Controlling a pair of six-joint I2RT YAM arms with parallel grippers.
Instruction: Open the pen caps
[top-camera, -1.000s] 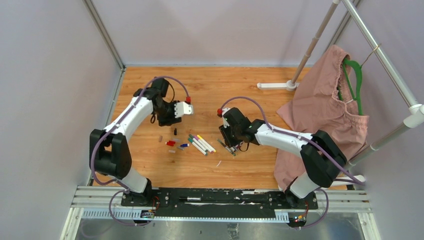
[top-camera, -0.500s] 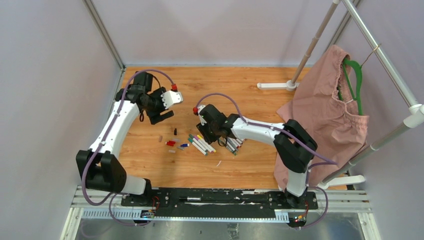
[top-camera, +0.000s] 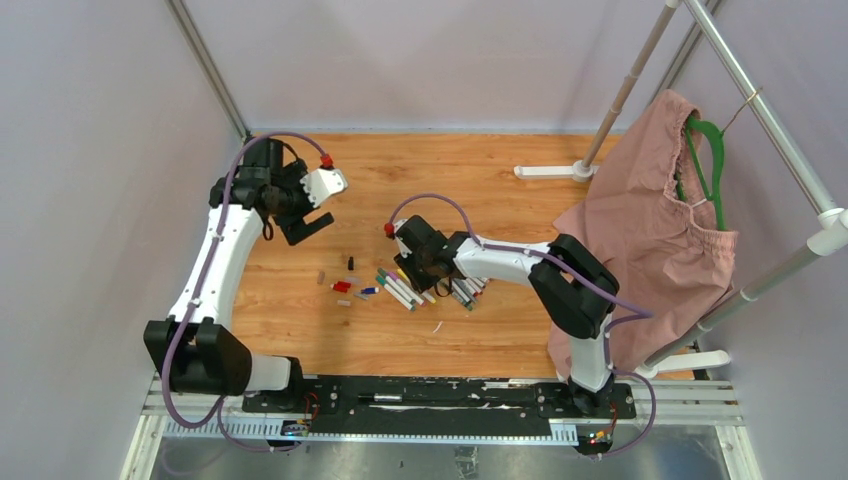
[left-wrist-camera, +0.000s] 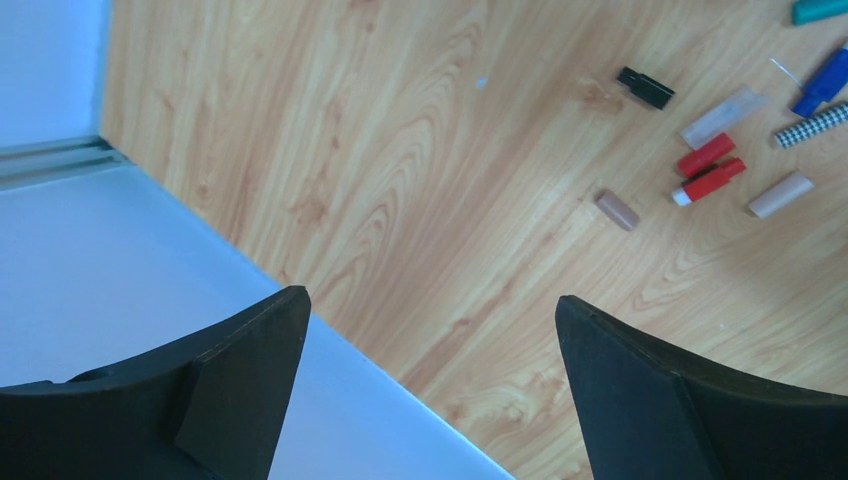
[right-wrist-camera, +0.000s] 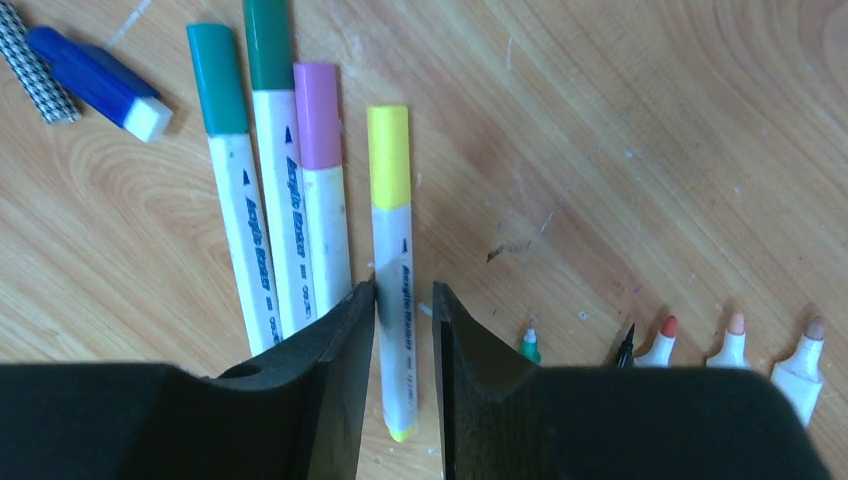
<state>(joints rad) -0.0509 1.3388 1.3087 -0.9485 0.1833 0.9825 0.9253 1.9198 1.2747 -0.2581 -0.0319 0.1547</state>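
L gripper (left-wrist-camera: 430, 300) is up high over the far left of the table (top-camera: 500, 170), near the wall. Its fingers are spread wide w/ nothing btwn them.

R gripper (right-wrist-camera: 403, 298) is low at the pens in the middle. Its fingers (right-wrist-camera: 340, 340) stand one each side of a white pen (right-wrist-camera: 393, 240), v. close to it. Can't tell if they squeeze it or just sit beside it. That pen lies flat & its yellow cap (right-wrist-camera: 388, 155) is on.

Just left of it lie 3 more pens w/ a pink cap (right-wrist-camera: 317, 115) & green caps (right-wrist-camera: 217, 75) on. To the right lie bare-tip pens (right-wrist-camera: 668, 330). Loose caps (left-wrist-camera: 705, 155), red, black & tan, lie on the wood left of the pens, apart from both grippers.
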